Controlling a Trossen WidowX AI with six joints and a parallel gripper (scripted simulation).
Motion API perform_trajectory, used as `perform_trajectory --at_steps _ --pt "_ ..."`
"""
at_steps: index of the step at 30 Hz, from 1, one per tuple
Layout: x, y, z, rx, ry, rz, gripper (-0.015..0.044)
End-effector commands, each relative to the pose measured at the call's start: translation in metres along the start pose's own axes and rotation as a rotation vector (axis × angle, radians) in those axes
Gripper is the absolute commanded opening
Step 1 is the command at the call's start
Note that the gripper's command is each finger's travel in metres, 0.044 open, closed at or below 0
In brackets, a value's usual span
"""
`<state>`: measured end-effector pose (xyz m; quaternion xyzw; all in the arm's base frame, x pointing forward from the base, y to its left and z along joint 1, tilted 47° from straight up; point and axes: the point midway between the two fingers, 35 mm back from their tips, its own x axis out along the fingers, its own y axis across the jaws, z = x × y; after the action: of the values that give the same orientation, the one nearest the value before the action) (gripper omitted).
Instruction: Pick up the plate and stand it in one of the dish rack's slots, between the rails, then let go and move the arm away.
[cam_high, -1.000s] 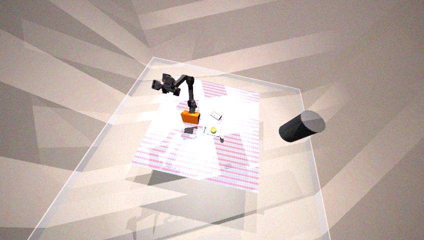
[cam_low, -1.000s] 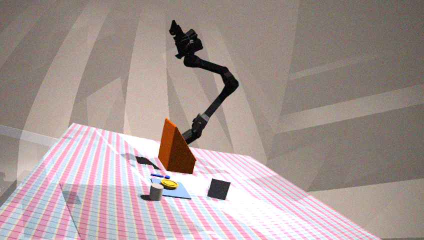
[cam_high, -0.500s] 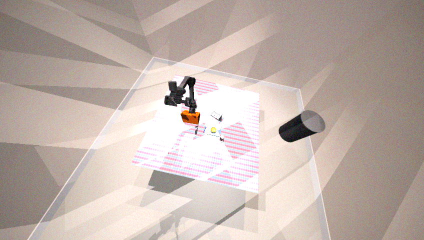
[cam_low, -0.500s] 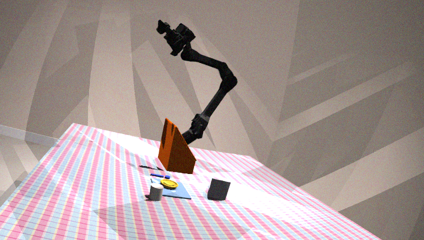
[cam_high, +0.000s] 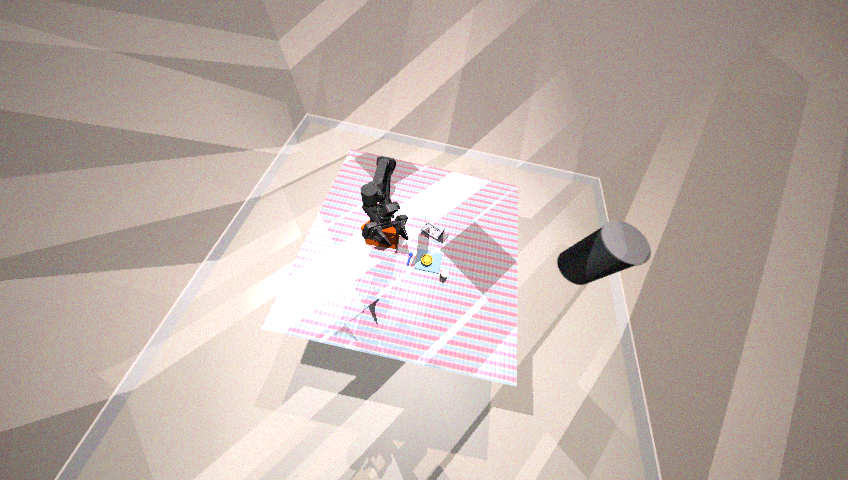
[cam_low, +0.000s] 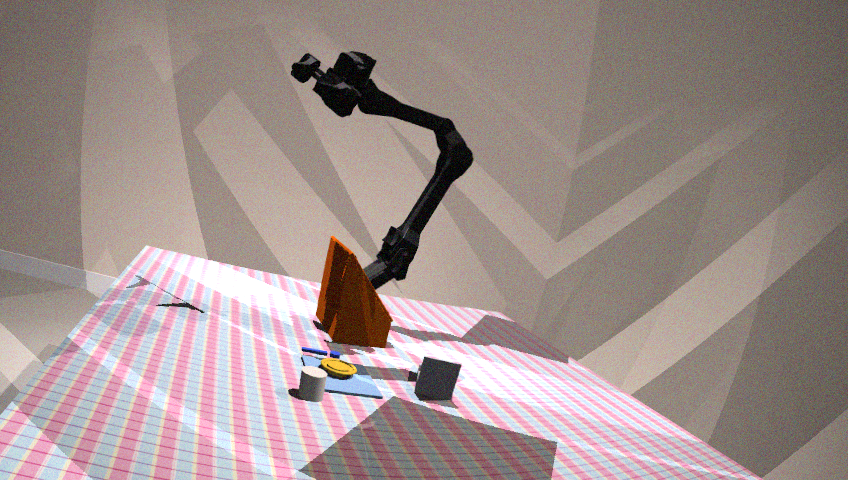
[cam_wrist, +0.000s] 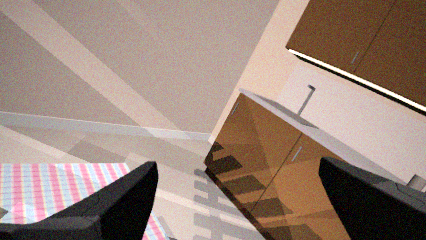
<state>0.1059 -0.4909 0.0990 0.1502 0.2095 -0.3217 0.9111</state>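
The small round yellow plate (cam_high: 426, 259) (cam_low: 338, 367) lies flat on a light blue mat (cam_high: 435, 265) (cam_low: 360, 390). A small grey box-like thing (cam_low: 438, 378) stands beside the mat; in the top view it shows a pale top (cam_high: 435, 224) with dark detail. It may be the dish rack, but its slots and rails cannot be made out. My gripper (cam_high: 398, 241) (cam_wrist: 239, 168) is open, with nothing between its fingers. It is high above the table, away from the plate; its fingers are hard to separate in the exterior view.
A tall orange wedge-shaped holder (cam_high: 389, 238) (cam_low: 358, 297) stands by the arm's base. A blue utensil (cam_high: 409, 259) (cam_low: 320, 352) and a pale cylinder (cam_high: 443, 276) (cam_low: 313, 383) are beside the mat. Brown cabinets (cam_wrist: 270, 165) show beyond the table in the wrist view.
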Motion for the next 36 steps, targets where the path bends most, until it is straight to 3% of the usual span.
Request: perform_trajectory --at_steps 1,18,36 --pt "0.02 0.023 -0.011 -0.004 0.078 0.06 0.04" --pt "0.071 0.152 -0.088 -0.017 0.497 0.376 0.04" --pt "0.05 0.276 -0.16 -0.108 0.959 0.697 0.04"
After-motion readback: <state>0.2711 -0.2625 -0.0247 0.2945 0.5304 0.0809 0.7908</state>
